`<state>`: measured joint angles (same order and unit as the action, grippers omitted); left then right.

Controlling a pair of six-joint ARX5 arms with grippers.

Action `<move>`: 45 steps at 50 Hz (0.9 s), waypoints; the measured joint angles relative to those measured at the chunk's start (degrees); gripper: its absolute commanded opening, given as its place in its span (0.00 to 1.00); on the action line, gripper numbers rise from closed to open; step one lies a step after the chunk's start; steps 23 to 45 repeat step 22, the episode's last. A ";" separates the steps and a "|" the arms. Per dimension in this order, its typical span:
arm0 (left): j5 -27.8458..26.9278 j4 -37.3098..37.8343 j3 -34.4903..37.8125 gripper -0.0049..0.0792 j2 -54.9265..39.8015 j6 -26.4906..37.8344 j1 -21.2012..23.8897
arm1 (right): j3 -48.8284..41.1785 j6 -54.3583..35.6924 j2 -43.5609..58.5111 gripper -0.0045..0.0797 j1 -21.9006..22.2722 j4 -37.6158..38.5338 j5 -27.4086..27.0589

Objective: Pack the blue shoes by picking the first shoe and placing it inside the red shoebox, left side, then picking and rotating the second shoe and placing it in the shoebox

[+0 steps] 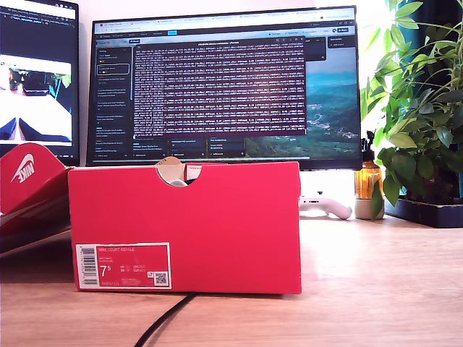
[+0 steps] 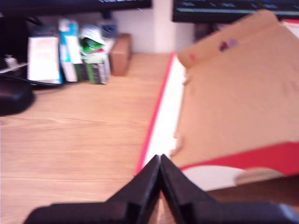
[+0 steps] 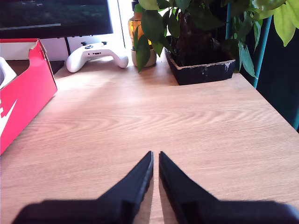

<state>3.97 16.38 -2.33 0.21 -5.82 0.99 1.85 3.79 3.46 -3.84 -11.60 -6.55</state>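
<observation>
Red cardboard fills the middle of the exterior view: the red shoebox (image 1: pixel 217 224) stands on the wooden counter (image 1: pixel 376 289) with its end face toward the camera, a white size label (image 1: pixel 123 266) low on that face and a half-round notch (image 1: pixel 172 172) cut in its top edge. Through the notch something pale shows, too little of it to say what it is. At the exterior view's left the red lid (image 1: pixel 25 177) with its white logo leans open, tilted up beside the box. A dark cable (image 1: pixel 170 318) runs out from under the box toward the camera. Behind the box stands a wide monitor (image 1: pixel 224 87) full of text, with a second screen (image 1: pixel 36 72) further to the exterior view's left. To the exterior view's right lie a white game controller (image 1: pixel 325 206), a small amber bottle (image 1: pixel 367 181) and a leafy potted plant (image 1: pixel 419 123).

Neither arm appears in the exterior view. In the first wrist view my first end effector (image 2: pixel 160 161) hangs with its fingertips pressed together on nothing, close over the lid's brown inner face (image 2: pixel 233 93), bare counter alongside. In the second wrist view my second end effector (image 3: pixel 155 157) hangs over bare counter, its fingertips nearly meeting and gripping nothing, the box's red wall (image 3: pixel 28 93) off to one side
</observation>
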 measured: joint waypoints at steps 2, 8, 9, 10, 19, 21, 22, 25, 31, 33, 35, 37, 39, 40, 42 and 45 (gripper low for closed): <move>0.02 -0.02 0.00 0.04 0.00 0.00 -0.33 | 0.00 0.00 0.00 0.04 0.00 0.00 0.00; 0.00 -0.09 0.02 0.04 0.00 0.00 -0.39 | 0.00 0.00 0.00 0.04 0.00 0.00 0.00; 0.02 -0.09 0.02 0.04 0.00 0.00 -0.39 | 0.00 0.02 0.00 0.04 0.00 0.00 0.00; 0.00 -0.11 0.02 0.04 0.00 0.00 -0.39 | 0.00 0.02 0.00 0.04 0.00 -0.02 0.00; -0.02 -0.11 0.04 0.04 0.00 0.00 -0.39 | 0.00 0.02 0.00 0.04 0.00 0.00 0.00; -0.02 -0.11 0.04 0.04 0.00 0.00 -0.39 | 0.00 0.02 0.00 0.04 0.00 -0.02 0.00; -0.02 -0.11 0.04 0.04 0.00 0.00 -0.39 | 0.00 0.02 0.00 0.04 0.00 0.00 0.00; -0.02 -0.11 0.04 0.04 0.00 0.00 -0.39 | 0.00 0.02 0.00 0.04 0.00 0.00 0.00; -0.02 -0.11 0.04 0.04 0.00 0.00 -0.39 | 0.00 0.02 0.00 0.04 0.00 0.00 0.00; -0.02 -0.11 0.04 0.04 0.00 0.00 -0.39 | 0.00 0.02 0.00 0.04 0.00 0.00 0.00; -0.02 -0.11 0.04 0.04 0.00 0.00 -0.39 | 0.00 0.02 0.00 0.04 0.00 0.00 0.00; -0.02 -0.11 0.04 0.04 0.00 0.00 -0.39 | 0.00 0.02 0.00 0.04 0.00 0.00 0.00; -0.02 -0.11 0.04 0.04 0.00 0.00 -0.39 | 0.00 0.02 0.00 0.04 0.00 0.00 0.00; -0.02 -0.11 0.04 0.04 0.00 0.00 -0.39 | 0.00 0.02 0.00 0.04 0.00 0.00 0.00; -0.02 -0.11 0.04 0.04 0.00 0.00 -0.39 | 0.00 0.02 0.00 0.04 0.00 0.00 0.00; -0.02 -0.11 0.04 0.04 0.00 0.00 -0.39 | 0.00 0.02 0.00 0.04 0.00 0.00 0.00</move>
